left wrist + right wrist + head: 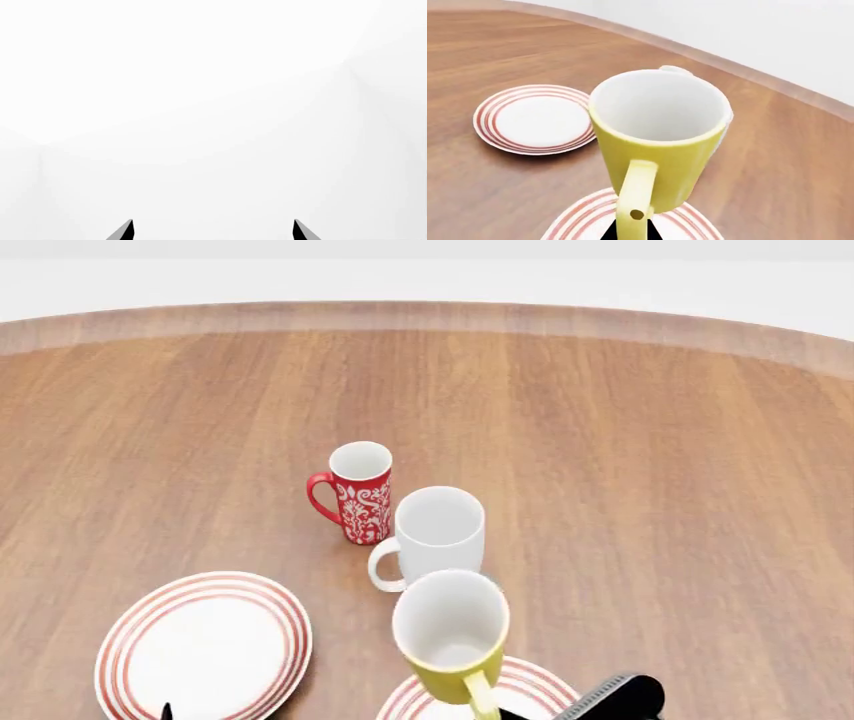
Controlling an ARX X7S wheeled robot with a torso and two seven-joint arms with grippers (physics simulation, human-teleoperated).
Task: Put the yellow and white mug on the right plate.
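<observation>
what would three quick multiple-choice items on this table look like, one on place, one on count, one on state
1. The yellow and white mug is:
A. over the right plate
B. on the left plate
C. behind the red mug

2. Mugs in the head view:
A. two
B. three
C. four

3. The yellow and white mug is:
A. on its side
B. upside down
C. upright, mouth open upward

Answers:
1 A, the ringed rim shows just beneath its base.
2 B, red, white mug and yellow.
3 C, its white inside faces up, with the right gripper at its handle.
</observation>
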